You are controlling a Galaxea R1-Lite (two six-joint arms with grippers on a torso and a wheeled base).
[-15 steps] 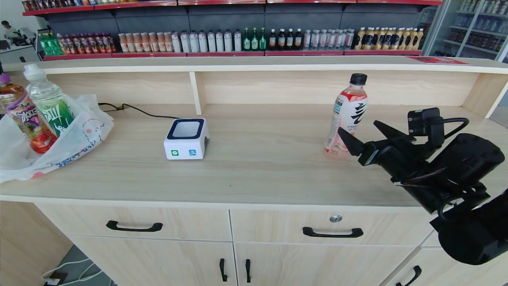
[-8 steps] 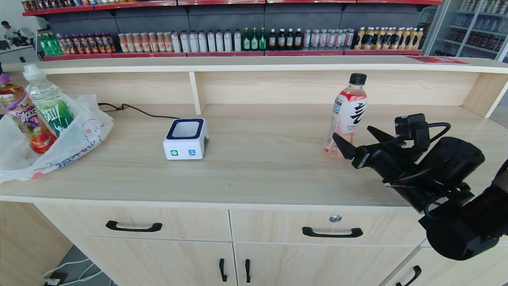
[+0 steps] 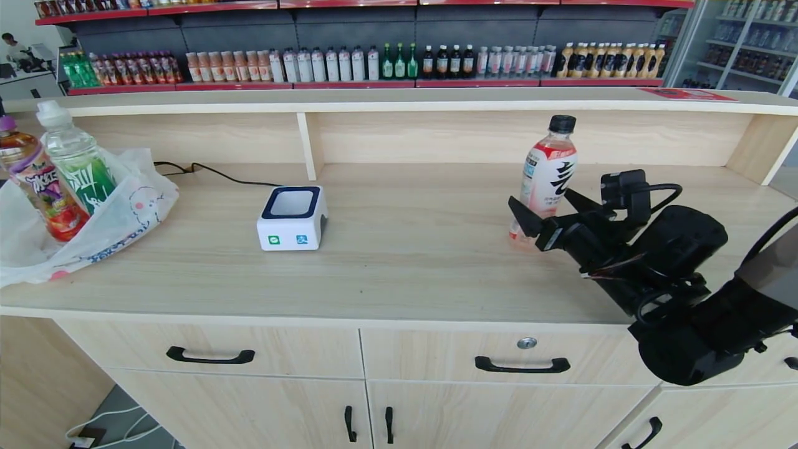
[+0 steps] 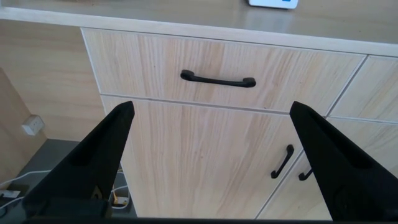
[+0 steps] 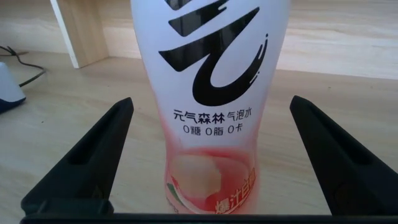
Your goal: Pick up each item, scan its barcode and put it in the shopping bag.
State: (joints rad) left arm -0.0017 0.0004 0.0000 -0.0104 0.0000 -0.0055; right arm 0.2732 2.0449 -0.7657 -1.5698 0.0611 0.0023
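**Right claw (image 3: 539, 198) spread wide at the upright bottle (image 3: 550, 163), toward the right back of the tabletop (image 3: 405, 268).**
The fingers stand either side of the bottle's lower half without touching it, and nothing is gripped. The left claw (image 4: 211, 112), equally wide and empty, hangs below the tabletop's front edge. Hazard: the bottle is tall and narrow, so a finger nudging it before closing could topple it, and a low grip on its smooth wrap could let it slip.
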